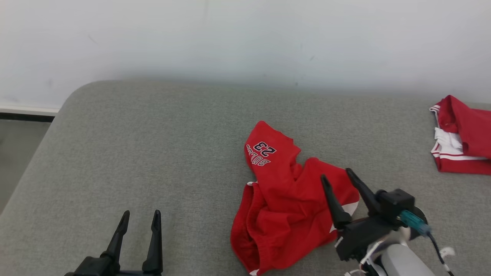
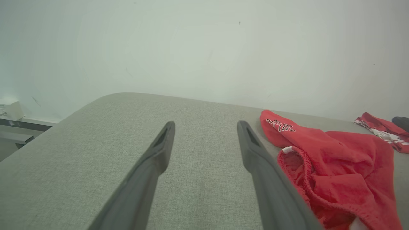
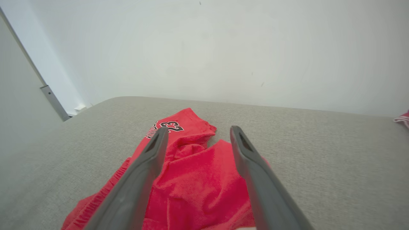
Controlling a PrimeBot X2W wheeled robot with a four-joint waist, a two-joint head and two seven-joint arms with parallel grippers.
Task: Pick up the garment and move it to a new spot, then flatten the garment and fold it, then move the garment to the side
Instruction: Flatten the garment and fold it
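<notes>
A crumpled red pair of shorts printed with the number 23 lies on the grey cushion, right of centre. The same shorts show at the right of the left wrist view, and the shorts spread under the fingers in the right wrist view. My right gripper hovers open over the garment's right part, holding nothing. Over bare cushion to the garment's left, my left gripper stands open and empty; the left gripper points at the far edge.
A second red and white garment lies folded at the cushion's far right edge. A pale wall rises behind the cushion. At the left the cushion ends in a rounded corner above the floor.
</notes>
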